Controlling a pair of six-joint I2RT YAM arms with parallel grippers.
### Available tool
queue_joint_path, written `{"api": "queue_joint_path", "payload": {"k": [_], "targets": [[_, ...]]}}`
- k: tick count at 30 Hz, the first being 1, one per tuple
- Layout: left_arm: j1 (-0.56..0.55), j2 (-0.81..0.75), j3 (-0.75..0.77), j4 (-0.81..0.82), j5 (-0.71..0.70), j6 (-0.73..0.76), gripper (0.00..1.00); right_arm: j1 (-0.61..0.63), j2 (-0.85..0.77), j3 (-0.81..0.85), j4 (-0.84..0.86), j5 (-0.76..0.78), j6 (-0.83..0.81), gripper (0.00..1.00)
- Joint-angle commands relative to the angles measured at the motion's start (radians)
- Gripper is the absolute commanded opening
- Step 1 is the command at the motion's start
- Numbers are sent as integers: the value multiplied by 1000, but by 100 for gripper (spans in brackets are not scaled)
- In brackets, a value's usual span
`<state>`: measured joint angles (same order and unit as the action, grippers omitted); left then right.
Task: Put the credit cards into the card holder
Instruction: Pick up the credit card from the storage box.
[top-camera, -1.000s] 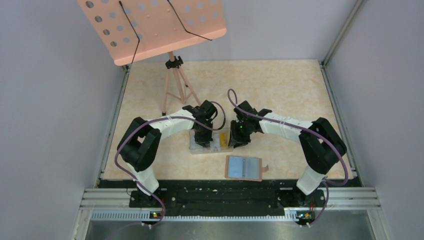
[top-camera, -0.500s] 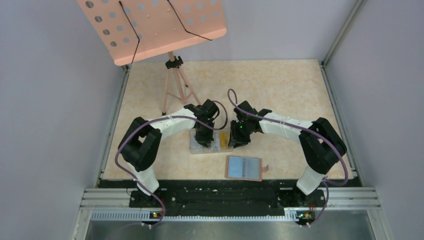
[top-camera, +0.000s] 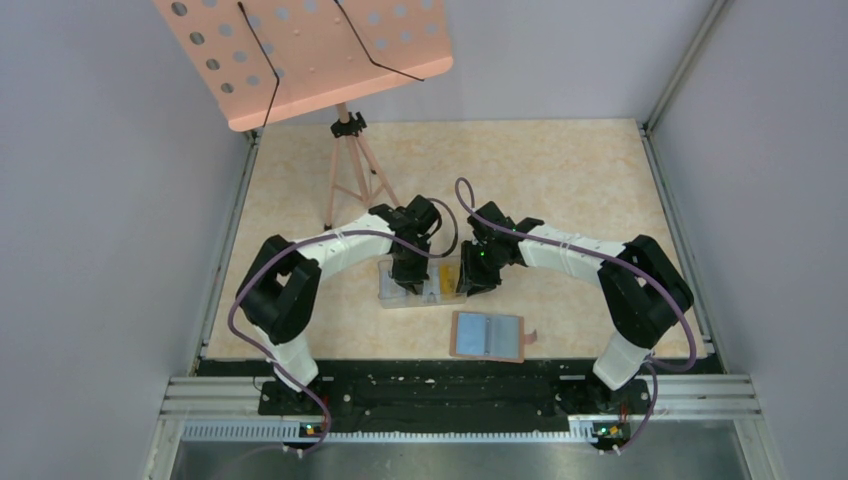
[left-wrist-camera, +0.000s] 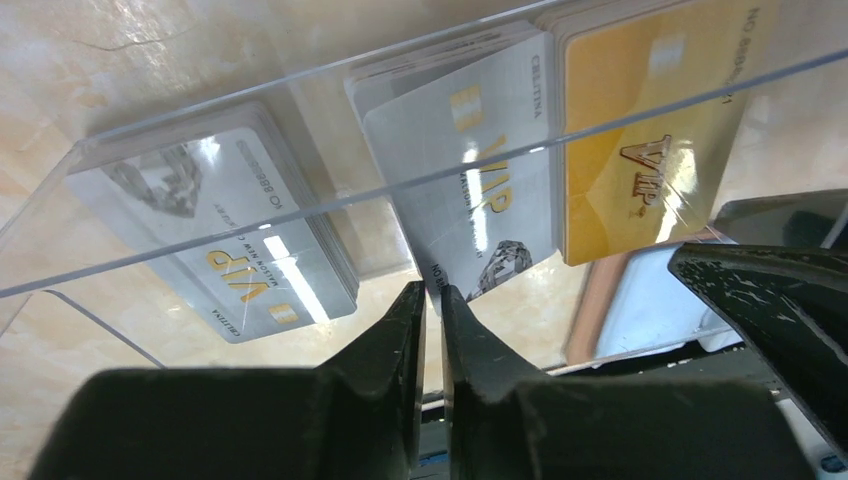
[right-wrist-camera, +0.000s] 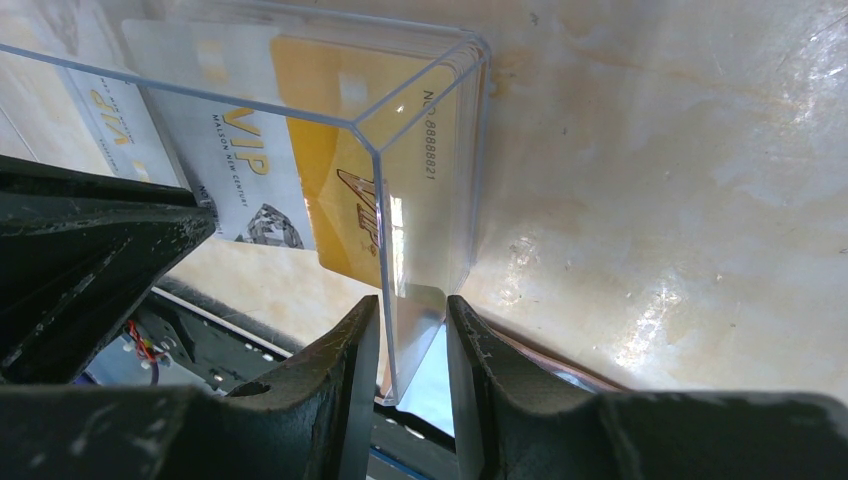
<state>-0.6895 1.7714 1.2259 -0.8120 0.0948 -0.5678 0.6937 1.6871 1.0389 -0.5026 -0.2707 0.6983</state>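
Observation:
A clear plastic box (top-camera: 418, 285) holds the credit cards in flat stacks: grey-white ones (left-wrist-camera: 230, 235) and yellow-orange ones (left-wrist-camera: 640, 150). My left gripper (left-wrist-camera: 432, 291) reaches into the box from above and is shut on the near edge of one grey-white card (left-wrist-camera: 475, 195) in the middle stack. My right gripper (right-wrist-camera: 412, 305) is partly open around the box's end wall (right-wrist-camera: 420, 250), next to the yellow cards (right-wrist-camera: 340, 170). The card holder (top-camera: 488, 336) lies open on the table in front of the box, with its bluish inner faces up and its snap tab to the right.
A pink music stand (top-camera: 305, 55) on a tripod (top-camera: 350, 170) stands at the back left. Metal rails (top-camera: 225, 230) edge the table on both sides, and a black strip (top-camera: 450, 385) runs along its near edge.
My left gripper has risen slightly over the box. The right arm, the box and the card holder have not moved.

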Motion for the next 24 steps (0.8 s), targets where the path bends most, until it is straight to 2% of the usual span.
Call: {"api": "queue_joint_path", "payload": {"k": [1, 24], "targets": [[-12, -66, 38, 64, 53, -12, 18, 16, -38, -4, 13, -36, -9, 31], [-12, -101, -12, 167, 115, -68, 21, 15, -39, -8, 12, -37, -9, 31]]}}
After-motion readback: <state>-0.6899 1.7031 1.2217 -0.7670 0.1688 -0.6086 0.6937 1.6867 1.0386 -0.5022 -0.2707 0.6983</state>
